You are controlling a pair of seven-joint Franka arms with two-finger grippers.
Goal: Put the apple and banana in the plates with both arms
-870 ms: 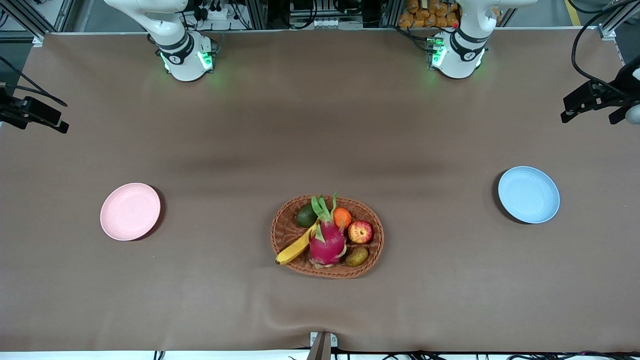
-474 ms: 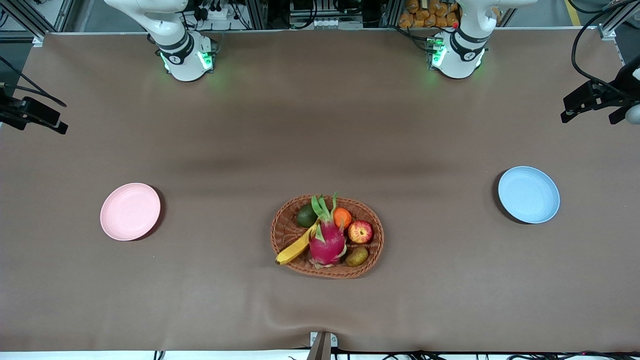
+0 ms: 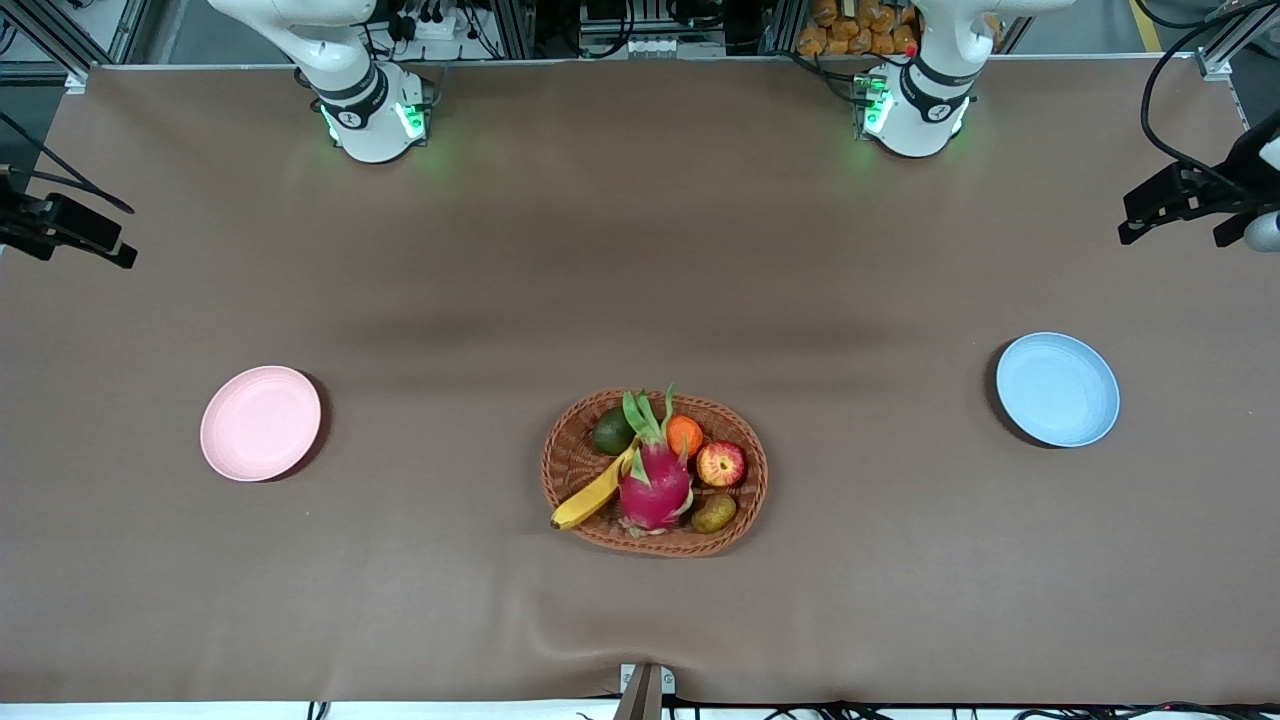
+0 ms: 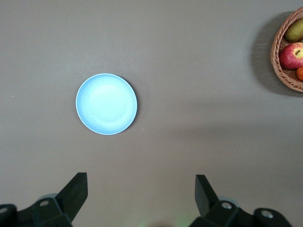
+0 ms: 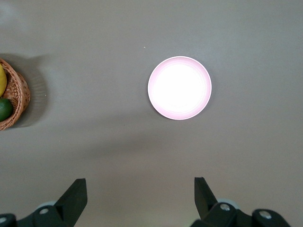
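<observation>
The apple (image 3: pixel 721 463) and the banana (image 3: pixel 595 492) lie in a wicker basket (image 3: pixel 572 455) at the table's middle. The banana's tip hangs over the basket rim. A pink plate (image 3: pixel 260 423) sits toward the right arm's end and a blue plate (image 3: pixel 1057 389) toward the left arm's end; both hold nothing. My left gripper (image 4: pixel 141 182) hangs high and open over bare cloth, with the blue plate (image 4: pixel 106 104) and the apple (image 4: pixel 292 55) in its view. My right gripper (image 5: pixel 139 187) hangs high and open too, looking down on the pink plate (image 5: pixel 179 88).
The basket also holds a pink dragon fruit (image 3: pixel 655 480), a tangerine (image 3: pixel 685 435), a dark green fruit (image 3: pixel 612 431) and a brownish-green oval fruit (image 3: pixel 713 513). Brown cloth covers the table. Wide bare cloth lies between basket and plates.
Fruit, basket and plates have not moved. The black parts at the two ends of the table have drifted very slightly.
</observation>
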